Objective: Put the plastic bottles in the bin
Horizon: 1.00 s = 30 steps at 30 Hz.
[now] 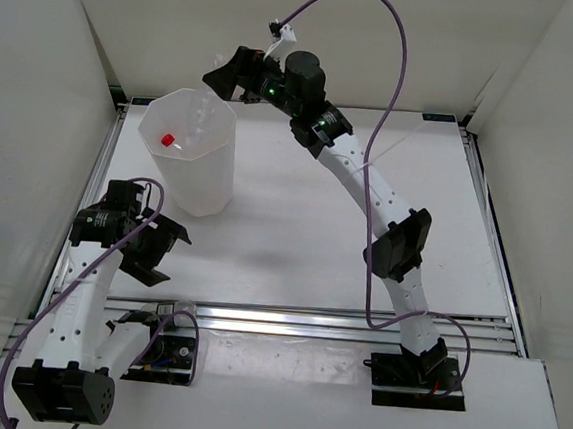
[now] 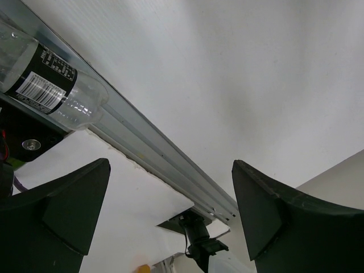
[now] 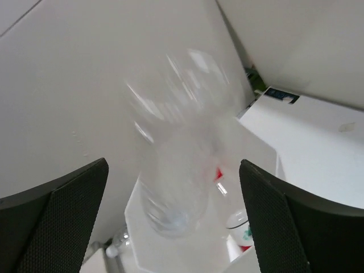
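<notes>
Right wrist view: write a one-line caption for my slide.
Open right gripper above the bin, a motion-blurred clear bottle between its spread jaws.

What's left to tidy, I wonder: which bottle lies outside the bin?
The black-labelled bottle, lying on its side by the rail. The red-capped one is in the bin; the clear one is blurred right above it.

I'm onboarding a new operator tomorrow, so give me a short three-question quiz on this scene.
1. True or false: the left gripper is open and holds nothing.
2. What colour is the cap seen inside the bin? A) blue B) red C) green
3. Short answer: which bottle shows in the left wrist view?
Key: 1 true; 2 B; 3 the dark-labelled bottle.
</notes>
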Tool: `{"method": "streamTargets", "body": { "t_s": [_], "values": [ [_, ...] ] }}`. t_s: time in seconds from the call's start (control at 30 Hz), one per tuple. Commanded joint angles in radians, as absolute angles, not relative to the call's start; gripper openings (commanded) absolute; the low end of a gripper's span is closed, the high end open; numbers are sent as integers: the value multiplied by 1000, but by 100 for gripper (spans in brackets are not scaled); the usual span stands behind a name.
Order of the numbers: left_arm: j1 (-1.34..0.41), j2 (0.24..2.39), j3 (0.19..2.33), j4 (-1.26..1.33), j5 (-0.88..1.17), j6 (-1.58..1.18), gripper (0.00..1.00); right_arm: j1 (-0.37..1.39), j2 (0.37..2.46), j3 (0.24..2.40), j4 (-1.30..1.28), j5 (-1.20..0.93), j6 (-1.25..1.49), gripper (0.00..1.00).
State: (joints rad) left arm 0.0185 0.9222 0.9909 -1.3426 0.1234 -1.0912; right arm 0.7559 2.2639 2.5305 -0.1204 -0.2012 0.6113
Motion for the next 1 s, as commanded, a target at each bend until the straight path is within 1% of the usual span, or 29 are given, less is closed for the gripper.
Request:
{"method": "streamTargets", "body": {
  "t_s": [0.0,0.13,0.17,0.27,0.37,0.43,0.53,0.7,0.8,0.97],
  "values": [
    [26,923,1011,-1431,167,-1083,99,795,2209,2562,-70,-107,436,100],
    [26,942,970,-1431,178,-1158,99,804,2100,2539,-193,-97,448,100],
    [26,942,954,-1431,178,-1193,99,804,2038,2514,-233,-97,471,100],
    [26,965,890,-1431,144,-1245,99,804,1947,2453,-287,-146,482,100],
    [26,995,870,-1431,98,-1276,99,804,1919,2482,-417,-146,454,100],
    [26,1014,870,-1431,75,-1285,99,804,1892,2439,-469,-103,434,100],
    [26,1023,816,-1431,86,-1322,99,804,1844,2381,-523,-81,423,100],
    [26,1023,689,-1431,74,-1313,99,804,1818,2326,-554,-72,404,100],
    [-17,1071,680,-1431,54,-1344,99,804,1809,2326,-563,-63,403,100],
    [-29,1183,670,-1422,34,-1354,99,784,1796,2290,-572,-63,393,100]
  ]
}}
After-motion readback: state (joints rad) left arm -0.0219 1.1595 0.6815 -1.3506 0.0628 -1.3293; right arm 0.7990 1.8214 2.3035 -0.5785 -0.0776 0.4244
